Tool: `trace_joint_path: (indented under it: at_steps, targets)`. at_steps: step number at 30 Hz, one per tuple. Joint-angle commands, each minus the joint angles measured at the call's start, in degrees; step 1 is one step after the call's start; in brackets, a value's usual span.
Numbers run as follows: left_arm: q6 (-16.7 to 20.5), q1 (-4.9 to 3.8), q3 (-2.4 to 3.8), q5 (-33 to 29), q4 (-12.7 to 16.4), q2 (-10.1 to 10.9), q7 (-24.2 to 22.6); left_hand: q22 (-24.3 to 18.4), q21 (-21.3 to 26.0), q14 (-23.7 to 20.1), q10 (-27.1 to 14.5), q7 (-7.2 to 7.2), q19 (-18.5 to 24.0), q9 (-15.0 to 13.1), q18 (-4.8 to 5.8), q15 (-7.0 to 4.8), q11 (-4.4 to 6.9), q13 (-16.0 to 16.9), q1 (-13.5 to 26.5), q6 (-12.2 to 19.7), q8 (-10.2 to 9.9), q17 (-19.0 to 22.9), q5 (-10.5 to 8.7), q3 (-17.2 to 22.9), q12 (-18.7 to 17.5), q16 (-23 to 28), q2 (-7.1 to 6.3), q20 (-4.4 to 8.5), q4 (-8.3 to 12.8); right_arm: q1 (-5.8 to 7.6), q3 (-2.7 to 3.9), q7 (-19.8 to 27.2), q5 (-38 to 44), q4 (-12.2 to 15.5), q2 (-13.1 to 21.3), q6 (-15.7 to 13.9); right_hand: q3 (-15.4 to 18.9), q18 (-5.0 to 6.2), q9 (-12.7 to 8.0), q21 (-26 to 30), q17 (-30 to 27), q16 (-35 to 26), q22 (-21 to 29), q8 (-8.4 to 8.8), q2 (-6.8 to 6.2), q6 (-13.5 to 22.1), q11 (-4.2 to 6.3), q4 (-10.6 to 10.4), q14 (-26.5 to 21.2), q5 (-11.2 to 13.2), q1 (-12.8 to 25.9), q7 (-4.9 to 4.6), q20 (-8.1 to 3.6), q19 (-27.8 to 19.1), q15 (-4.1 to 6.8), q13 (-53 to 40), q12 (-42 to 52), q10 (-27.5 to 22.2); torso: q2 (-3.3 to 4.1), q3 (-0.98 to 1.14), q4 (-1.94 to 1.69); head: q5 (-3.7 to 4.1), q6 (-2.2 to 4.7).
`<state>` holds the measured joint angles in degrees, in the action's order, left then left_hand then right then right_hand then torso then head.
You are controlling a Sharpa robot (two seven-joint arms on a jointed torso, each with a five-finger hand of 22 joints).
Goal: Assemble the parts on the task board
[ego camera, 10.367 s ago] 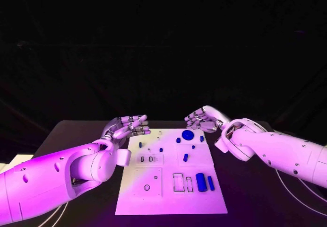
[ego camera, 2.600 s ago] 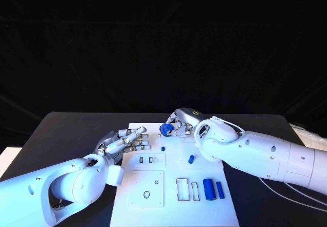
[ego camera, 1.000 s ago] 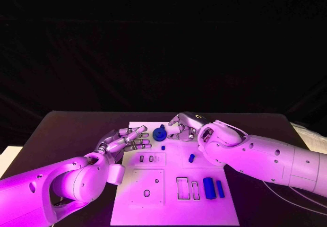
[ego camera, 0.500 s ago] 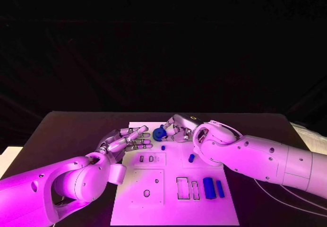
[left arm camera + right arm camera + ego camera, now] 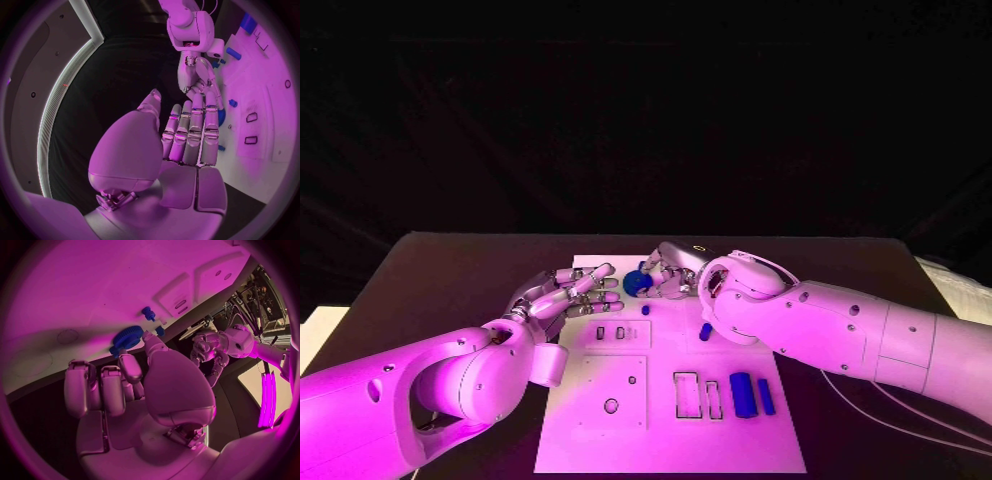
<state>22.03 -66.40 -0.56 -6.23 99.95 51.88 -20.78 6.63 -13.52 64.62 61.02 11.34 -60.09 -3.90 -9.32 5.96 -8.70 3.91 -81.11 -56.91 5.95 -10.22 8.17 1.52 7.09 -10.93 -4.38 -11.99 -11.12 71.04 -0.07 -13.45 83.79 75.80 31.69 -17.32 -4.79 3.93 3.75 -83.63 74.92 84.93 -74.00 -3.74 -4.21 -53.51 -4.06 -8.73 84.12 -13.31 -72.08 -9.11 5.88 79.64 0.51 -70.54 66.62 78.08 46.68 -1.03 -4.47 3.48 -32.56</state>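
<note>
My right hand (image 5: pixel 675 271) pinches a blue toothed gear (image 5: pixel 639 281) between thumb and finger, just above the far left part of the white task board (image 5: pixel 661 425). In the right wrist view the gear (image 5: pixel 127 338) hangs close over the board, near a small blue peg (image 5: pixel 149 314). My left hand (image 5: pixel 574 293) holds nothing and hovers over the board's left edge with its fingers stretched toward the gear. In the left wrist view the left hand (image 5: pixel 187 137) reaches toward the right hand (image 5: pixel 199 80).
On the board lie a small blue peg (image 5: pixel 645 311), a short blue cylinder (image 5: pixel 705 331), a thick blue cylinder (image 5: pixel 743 394) and a thinner one (image 5: pixel 764 393), beside rectangular slots (image 5: pixel 682 395). Black table (image 5: pixel 430 270) surrounds the board.
The gear lay on the board's far end at first; my right hand has since taken it up and carried it left toward my left hand. In the last second both hands have barely moved.
</note>
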Motion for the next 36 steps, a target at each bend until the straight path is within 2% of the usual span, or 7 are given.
trace_joint_path:
  at_steps: [1,8,15,22,24,32,36]
  targets:
    - [-1.2,-0.07,0.04,-0.1,0.1,-0.1,-0.1,-0.1,0.2,0.3,-0.2,0.06,-0.4,0.1,-1.08,0.08,0.00,-0.1,0.0,0.2,-0.2,-0.1,0.32,0.0,-0.3,0.2,0.64,-0.16,0.2,-0.16,-0.13,-1.1,0.6,-0.2,-0.4,0.3,0.4,-0.41,-0.1,-0.3,6.2,0.4,0.0,0.36,0.36,1.4,-0.06,-0.1,4.1,-0.4,0.1,-0.18,0.11,0.3,-0.31,-0.2,0.2,0.3,-0.02,0.02,0.05,-0.08,0.04]
    - [-1.2,-0.07,0.04,-0.1,0.1,0.0,-0.1,-0.1,0.3,0.3,-0.3,0.08,-0.5,0.1,-1.08,0.10,-0.03,-0.1,0.0,0.3,-0.4,-0.1,0.32,-0.1,-0.5,0.3,0.67,-0.17,0.3,-0.26,-0.13,0.9,0.8,1.4,0.9,-7.5,0.4,-0.45,0.0,-0.4,6.5,0.5,-0.3,0.14,0.57,1.4,-0.18,0.2,4.1,-2.2,-0.8,-0.27,0.28,0.4,-0.45,-0.7,0.8,0.4,-0.01,0.11,0.14,-0.13,0.17]
    - [-1.3,-0.07,0.04,-0.1,-0.1,0.3,-0.1,-0.1,0.3,0.2,-0.4,0.10,-0.5,0.1,-1.08,0.11,-0.06,-0.1,0.0,0.3,-0.5,-0.2,0.33,-0.1,-0.6,0.3,0.73,-0.18,0.4,-0.25,0.11,9.7,-3.9,6.4,6.6,-13.7,0.3,-0.49,0.1,-0.5,6.5,0.5,-0.5,-0.03,0.69,0.8,-0.04,0.7,4.1,-2.8,-1.7,-0.13,0.26,0.5,-0.37,-1.2,1.3,0.7,-0.05,0.17,0.20,-0.11,0.22]
    - [-1.4,-0.07,0.04,-0.1,-0.5,0.6,-0.2,-0.1,0.3,0.2,-0.4,0.10,-0.5,0.1,-1.08,0.12,-0.06,-0.1,0.0,0.3,-0.5,-0.2,0.33,-0.1,-0.6,0.3,0.73,-0.18,0.4,1.19,0.38,19.1,-14.6,10.6,16.2,-9.4,-0.4,-0.54,0.2,-0.6,7.0,0.8,-0.7,-0.15,0.97,-0.5,0.24,2.8,4.2,-2.4,-4.5,0.12,0.08,0.6,-0.14,-1.3,1.3,0.6,-0.04,0.21,0.37,0.06,0.36]
    - [-1.6,-0.07,0.04,-0.1,-0.6,0.6,-0.3,-0.2,0.3,0.2,-0.5,0.10,-0.5,0.1,-1.08,0.12,-0.06,-0.1,0.0,0.4,-0.5,-0.2,0.33,-0.1,-0.6,0.3,0.74,-0.18,0.4,1.45,0.39,21.3,-16.5,10.7,18.7,-7.8,-0.7,-0.48,0.2,-0.5,6.5,0.5,-0.5,-0.01,0.61,-0.5,0.29,4.0,4.0,-1.8,-5.9,0.13,0.02,0.4,-0.08,-0.8,0.6,0.2,-0.05,0.22,0.41,-0.51,0.49]
    - [-2.5,-0.07,0.04,0.3,-0.9,0.5,-0.5,-0.2,0.4,0.1,-0.5,0.03,-0.4,0.1,-1.05,0.16,-0.05,-0.1,0.0,0.4,-0.6,-0.3,0.32,-0.2,-0.7,0.5,0.66,-0.21,0.5,1.26,0.21,25.5,-19.1,8.2,24.7,-4.0,-0.7,-0.44,0.2,-0.3,6.0,0.1,-0.3,-0.11,-0.21,-1.1,0.41,6.0,3.9,-0.4,-7.7,0.26,-0.07,0.2,0.01,-0.1,-0.4,-0.2,-0.08,0.55,0.85,0.03,0.65]
    - [-2.7,-0.06,0.04,0.4,-1.1,0.4,-0.5,-0.2,0.5,0.0,-0.4,0.01,-0.4,0.1,-1.04,0.18,-0.04,-0.1,0.0,0.3,-0.6,-0.3,0.33,-0.3,-0.7,0.5,0.69,-0.22,0.6,0.44,0.13,26.0,-19.1,5.9,25.5,-3.2,-0.7,-0.43,0.2,-0.3,5.9,0.1,-0.2,-0.15,-0.25,-1.3,0.43,6.2,3.9,-0.3,-7.8,0.28,-0.09,0.2,0.03,0.0,-0.5,-0.3,-0.07,0.71,0.89,-0.29,0.81]
